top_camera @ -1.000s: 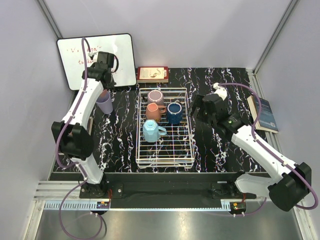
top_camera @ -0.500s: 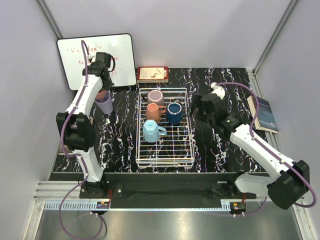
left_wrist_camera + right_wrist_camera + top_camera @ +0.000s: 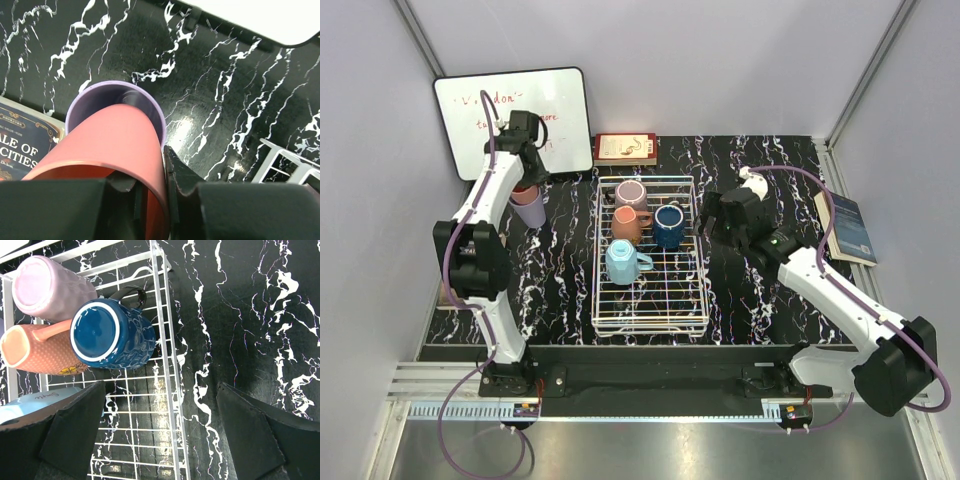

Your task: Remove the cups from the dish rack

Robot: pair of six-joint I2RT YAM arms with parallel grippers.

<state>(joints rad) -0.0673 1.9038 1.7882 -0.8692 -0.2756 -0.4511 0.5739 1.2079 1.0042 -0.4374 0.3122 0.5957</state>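
Observation:
My left gripper (image 3: 150,172) is shut on the wall of a terracotta orange cup (image 3: 110,140), one finger inside and one outside. The cup's base sits in the mouth of a lavender cup (image 3: 102,91) that stands on the table left of the dish rack (image 3: 650,305). From above, the lavender cup (image 3: 531,211) shows under my left gripper (image 3: 525,187). In the rack lie a mauve cup (image 3: 631,192), a salmon pink mug (image 3: 626,222), a dark blue mug (image 3: 112,335) and a light blue mug (image 3: 621,262). My right gripper (image 3: 161,390) is open, empty, over the rack's right rim (image 3: 169,370).
A whiteboard (image 3: 510,110) leans at the back left, close behind my left gripper. A red book (image 3: 626,148) lies behind the rack and a blue book (image 3: 848,225) at the right edge. Another book (image 3: 20,145) lies just left of the lavender cup.
My left arm has moved down, lowering the terracotta cup into the lavender cup. My right gripper has stayed in place over the rack.

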